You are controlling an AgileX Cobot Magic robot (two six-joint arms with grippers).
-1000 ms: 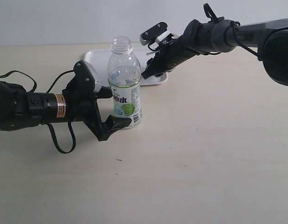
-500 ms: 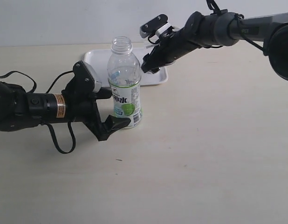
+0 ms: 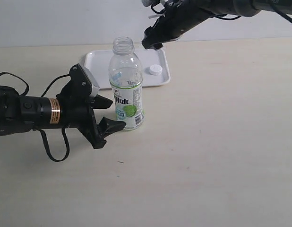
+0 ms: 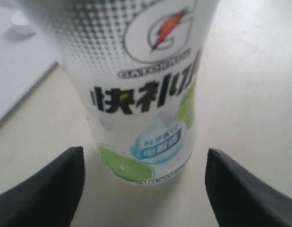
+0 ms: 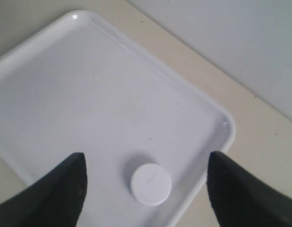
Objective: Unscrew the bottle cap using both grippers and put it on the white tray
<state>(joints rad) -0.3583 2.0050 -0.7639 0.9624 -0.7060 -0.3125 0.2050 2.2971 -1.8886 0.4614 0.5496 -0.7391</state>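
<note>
From outside, the uncapped bottle (image 3: 126,90) stands upright on the table (image 3: 207,156) just in front of the white tray (image 3: 96,59), where the cap (image 3: 156,70) lies; the left gripper (image 3: 109,113) sits low by the bottle, and the right gripper (image 3: 152,41) hangs high over the white tray. The left wrist camera shows its fingers (image 4: 47,194) spread wide on either side of the bottle, not touching it. The right wrist camera shows fingers (image 5: 56,194) wide apart and empty above the cap.

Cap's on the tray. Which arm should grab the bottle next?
Neither; the job is done. The left fingers are open either side of the bottle, low on it. The right fingers hang open and empty above the tray, near the cap, farther off.
</note>
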